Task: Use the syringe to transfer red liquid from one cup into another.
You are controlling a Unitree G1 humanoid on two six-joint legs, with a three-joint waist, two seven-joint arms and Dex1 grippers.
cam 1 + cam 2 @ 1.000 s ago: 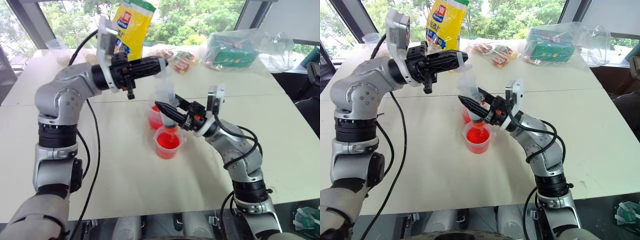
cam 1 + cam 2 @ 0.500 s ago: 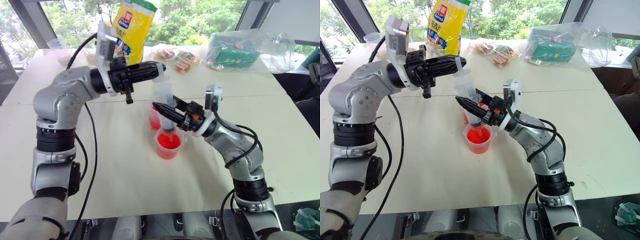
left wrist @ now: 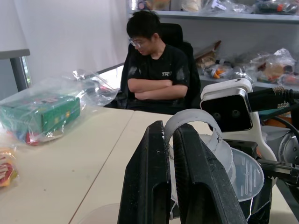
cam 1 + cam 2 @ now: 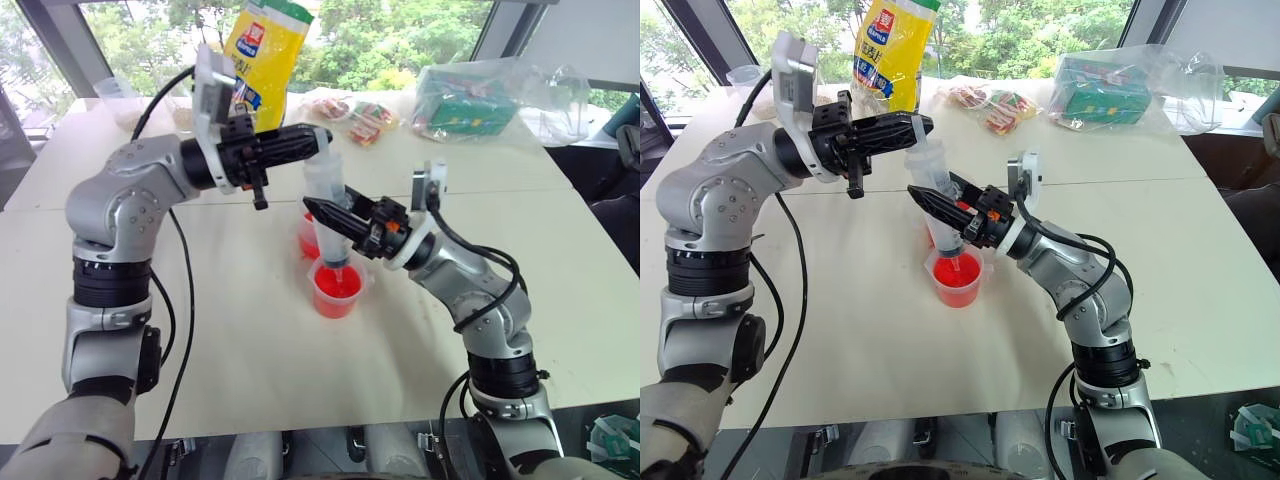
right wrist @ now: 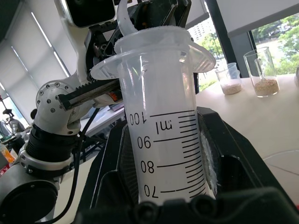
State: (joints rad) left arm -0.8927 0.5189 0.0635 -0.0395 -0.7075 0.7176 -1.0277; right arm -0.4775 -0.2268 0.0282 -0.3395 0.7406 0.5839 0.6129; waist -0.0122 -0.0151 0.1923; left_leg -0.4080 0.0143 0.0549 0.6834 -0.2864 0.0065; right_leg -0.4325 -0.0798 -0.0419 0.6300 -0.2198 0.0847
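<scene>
Right gripper (image 4: pixel 322 214) clamps syringe (image 4: pixel 327 205) barrel; left gripper (image 4: pixel 318 137) pinches plunger ring; tip seemingly in cup (image 4: pixel 337 289).

syringe (image 4: pixel 326 205): one
cups of red liquid: two, the near cup (image 4: pixel 337 289) and the far cup (image 4: pixel 307 238)
yellow bag (image 4: pixel 263 55): one
clear bag with a green box (image 4: pixel 480 95): one
glass jars of grains (image 5: pixel 264 72): two
person (image 3: pixel 156 65): one
</scene>
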